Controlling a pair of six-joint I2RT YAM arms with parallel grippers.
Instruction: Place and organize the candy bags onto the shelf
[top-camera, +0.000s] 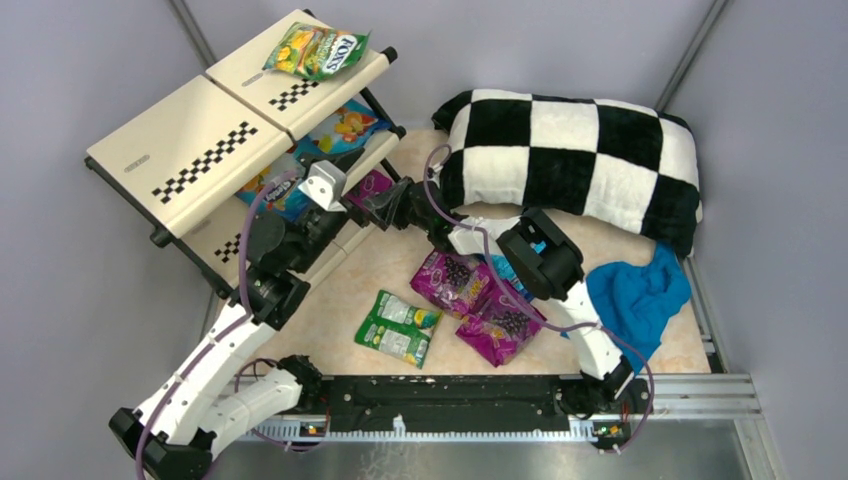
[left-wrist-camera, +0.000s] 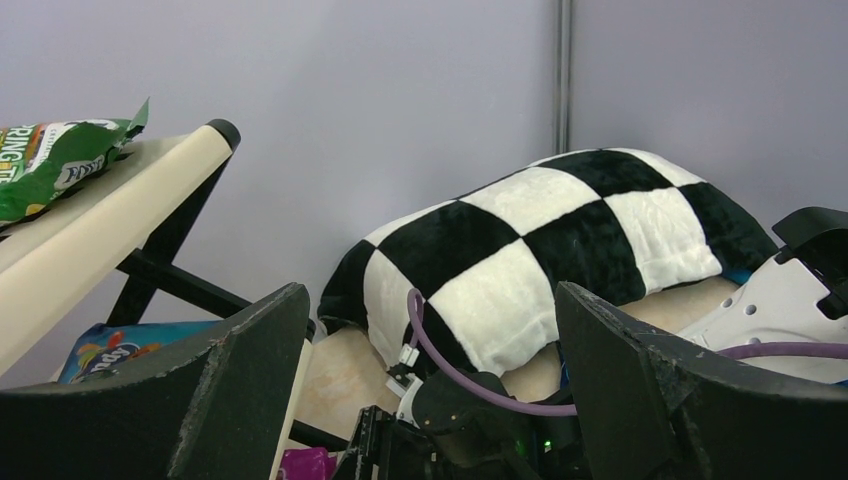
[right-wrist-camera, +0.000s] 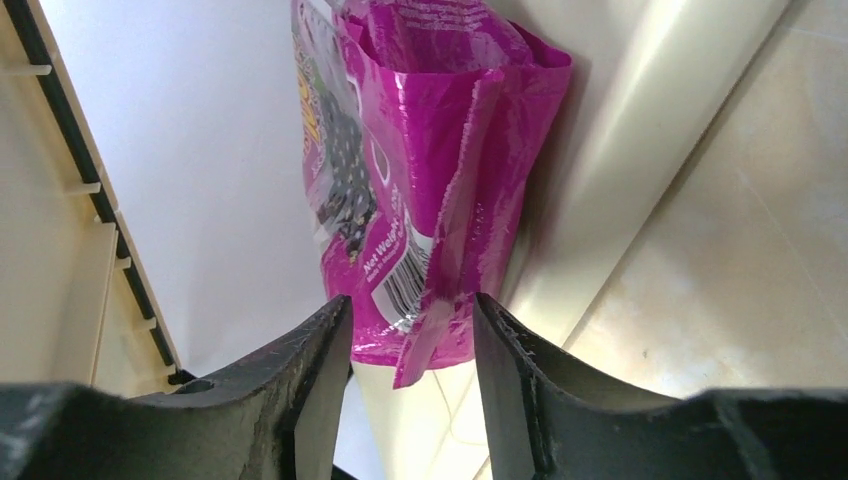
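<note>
At the far left corner of the bench (top-camera: 340, 288) stands the shelf (top-camera: 200, 130). On its top step, at the far end, lies the green-yellow FOX'S bag (top-camera: 318, 50). Blue bags (top-camera: 345, 125) lie on the middle step. Down on the lowest step lies one pink grape bag (right-wrist-camera: 420, 150), right beside the round front lip.

The right jaws are a little apart, with one finger on each side of that bag's bottom edge. I cannot tell if they squeeze it. The left jaws are spread wide and hold nothing. They hang by the shelf and face the checkered pillow (top-camera: 570, 150).

Two more pink grape bags (top-camera: 450, 280) lie touching near the middle of the bench, partly under the right arm (top-camera: 590, 340). The green-white bag (top-camera: 397, 327) lies just left of them, nearer the front edge. A blue cloth (top-camera: 635, 295) sits by the right edge, touching the pillow.
</note>
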